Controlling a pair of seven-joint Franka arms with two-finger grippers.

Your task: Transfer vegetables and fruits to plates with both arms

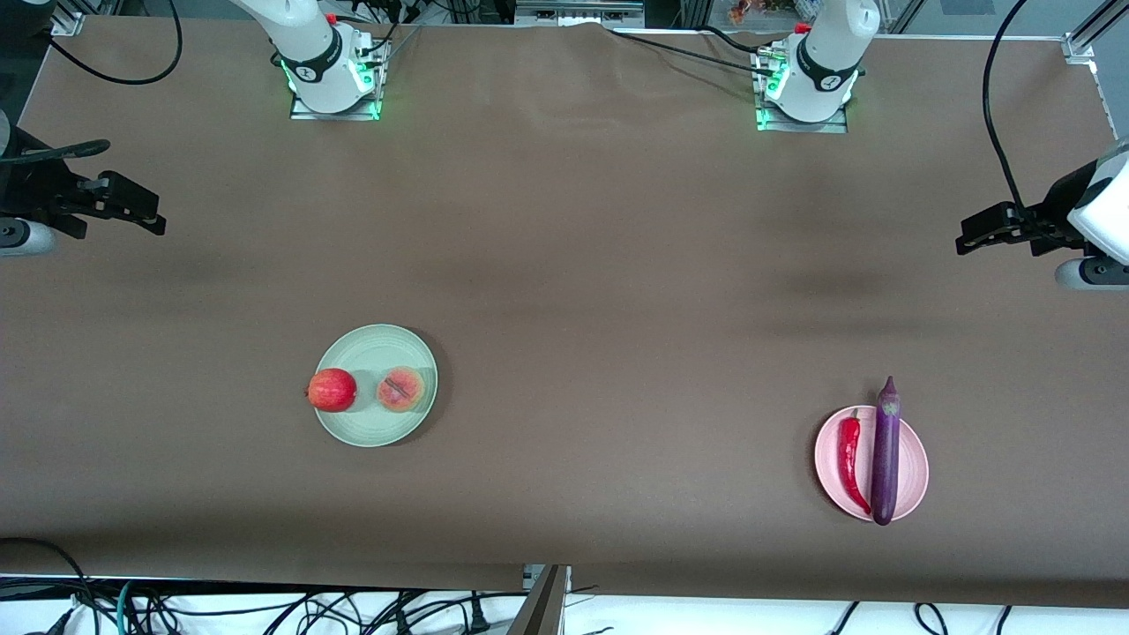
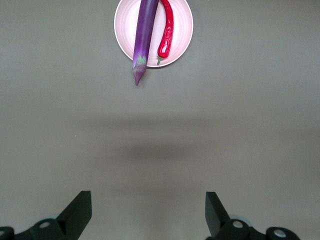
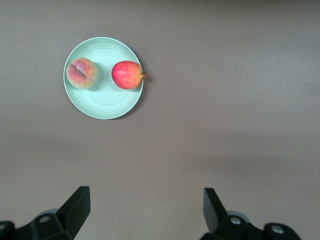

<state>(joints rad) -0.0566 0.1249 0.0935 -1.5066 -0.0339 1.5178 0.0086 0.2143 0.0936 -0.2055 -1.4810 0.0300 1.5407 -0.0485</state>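
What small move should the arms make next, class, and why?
Probably none beyond staying parked. The pomegranate and peach already lie on the green plate, the chili and eggplant on the pink plate. The left claw and right claw hang open and empty above bare table.

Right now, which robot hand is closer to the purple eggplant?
Left. The left gripper hangs open at the eggplant's end of the table; the right gripper waits open at the other end, nearer the green plate.

My fruit's on the mint plate [image 1: 370, 431]: pomegranate [image 1: 332, 390] at 9 o'clock, peach [image 1: 400, 389] at 3. Pink plate [image 1: 913, 467] holds chili [image 1: 850, 459] beside eggplant [image 1: 885, 454], both lying 12-to-6, eggplant overhanging.
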